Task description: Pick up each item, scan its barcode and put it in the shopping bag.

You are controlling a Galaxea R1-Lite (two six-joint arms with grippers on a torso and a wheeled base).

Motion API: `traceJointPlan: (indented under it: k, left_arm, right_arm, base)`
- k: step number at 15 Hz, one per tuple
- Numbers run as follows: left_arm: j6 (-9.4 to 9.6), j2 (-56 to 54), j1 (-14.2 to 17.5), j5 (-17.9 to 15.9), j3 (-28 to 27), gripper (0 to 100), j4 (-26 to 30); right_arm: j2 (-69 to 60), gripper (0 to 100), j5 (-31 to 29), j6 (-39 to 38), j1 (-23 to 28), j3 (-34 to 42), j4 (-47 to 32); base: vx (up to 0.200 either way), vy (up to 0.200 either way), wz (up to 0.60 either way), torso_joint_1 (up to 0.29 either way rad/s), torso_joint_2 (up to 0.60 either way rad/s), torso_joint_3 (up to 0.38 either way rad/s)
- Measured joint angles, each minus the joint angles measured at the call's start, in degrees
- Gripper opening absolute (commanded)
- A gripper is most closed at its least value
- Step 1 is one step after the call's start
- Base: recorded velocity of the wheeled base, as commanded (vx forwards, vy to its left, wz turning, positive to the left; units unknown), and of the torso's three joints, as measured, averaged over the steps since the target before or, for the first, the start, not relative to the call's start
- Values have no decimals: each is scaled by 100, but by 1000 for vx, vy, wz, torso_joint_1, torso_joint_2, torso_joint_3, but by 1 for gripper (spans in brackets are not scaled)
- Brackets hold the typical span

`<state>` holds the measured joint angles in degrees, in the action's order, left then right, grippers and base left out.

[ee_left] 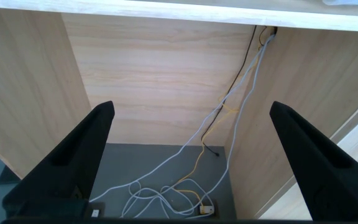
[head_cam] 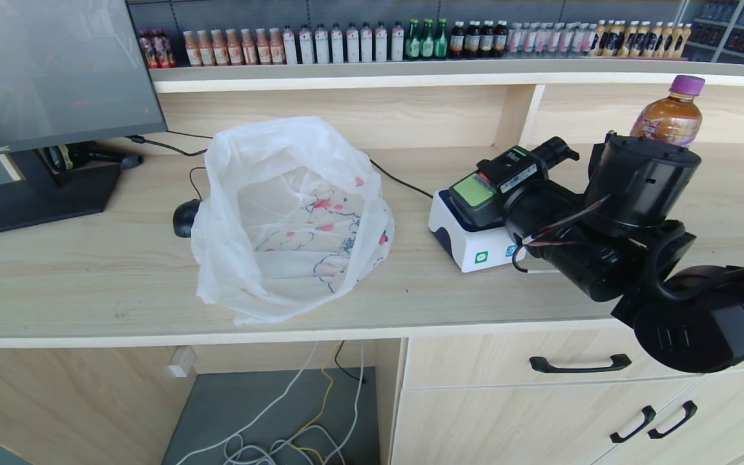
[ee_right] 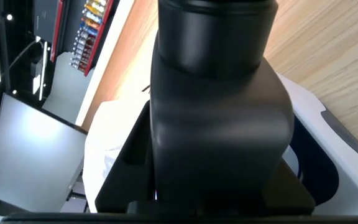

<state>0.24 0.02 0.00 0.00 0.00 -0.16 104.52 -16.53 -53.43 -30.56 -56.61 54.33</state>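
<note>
**Head view.** The white shopping bag (head_cam: 291, 213) stands open-mouthed at the centre of the wooden counter (head_cam: 88, 284). A black mouse (head_cam: 185, 218) touches it at 9 o'clock. A monitor (head_cam: 55, 71) stands at 10 o'clock, with a dark handheld device (head_cam: 88, 156) lying behind its foot. At 3 o'clock of the bag, apart from it, sits a white base (head_cam: 469, 248) under a black pump bottle (head_cam: 485, 190) with a green label. The right gripper (head_cam: 514, 203) holds that bottle from 4 o'clock. It is clamped on the bottle. A bottle (head_cam: 669, 116) with a purple cap stands at 1 o'clock of the base, its lower half hidden by the arm. A shelf of bottles (head_cam: 411, 39) runs along 12 o'clock. Drawers (head_cam: 578, 365) with black handles sit at 5 o'clock.

**Left wrist view.** The left gripper (ee_left: 192, 109) hangs below the counter edge. Its 2 black fingers (ee_left: 79, 155) are wide apart with nothing between them. Beyond them, loose white, yellow and black cables (ee_left: 179, 186) trail down the recess under the counter.

**Right wrist view.** A black body (ee_right: 219, 124) close to the lens blocks the middle. The white base shows just beside it with its dark trim, and the bag and the monitor show farther off
</note>
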Motion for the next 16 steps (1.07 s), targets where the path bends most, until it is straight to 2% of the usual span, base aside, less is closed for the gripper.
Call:
traceJointPlan:
  k: [16]
  left_arm:
    - [2, 0, 0, 0, 0, 100, 0]
  right_arm:
    - [-39, 0, 15, 0, 17, -16, -15]
  base:
    - [0, 0, 0, 0, 0, 0]
